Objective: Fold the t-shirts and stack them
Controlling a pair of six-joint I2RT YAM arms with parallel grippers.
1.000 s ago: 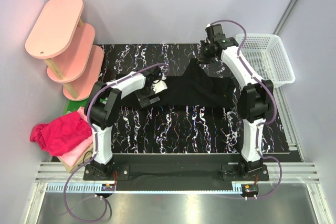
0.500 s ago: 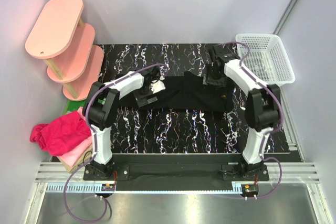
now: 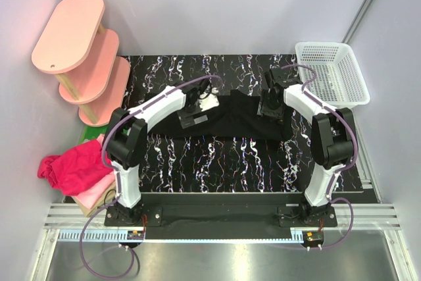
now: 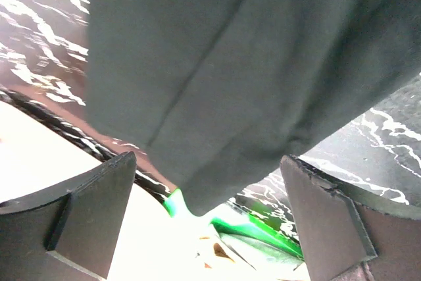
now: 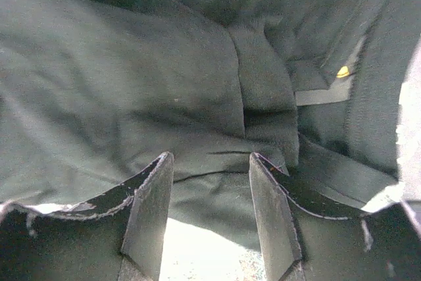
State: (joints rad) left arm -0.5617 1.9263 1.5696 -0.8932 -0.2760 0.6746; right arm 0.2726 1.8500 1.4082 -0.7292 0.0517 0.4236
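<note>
On table centre, find black t-shirt spread crosswise, rumpled at right end. Note left gripper gaping above left edge, holding nothing; right gripper parted over collar folds, nothing pinched. Beware shallow pinch catching one layer only: drags cloth askew, spoils fold.

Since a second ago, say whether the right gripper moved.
Yes: the right gripper moved from the table's far edge toward its near edge, over the black t-shirt.
</note>
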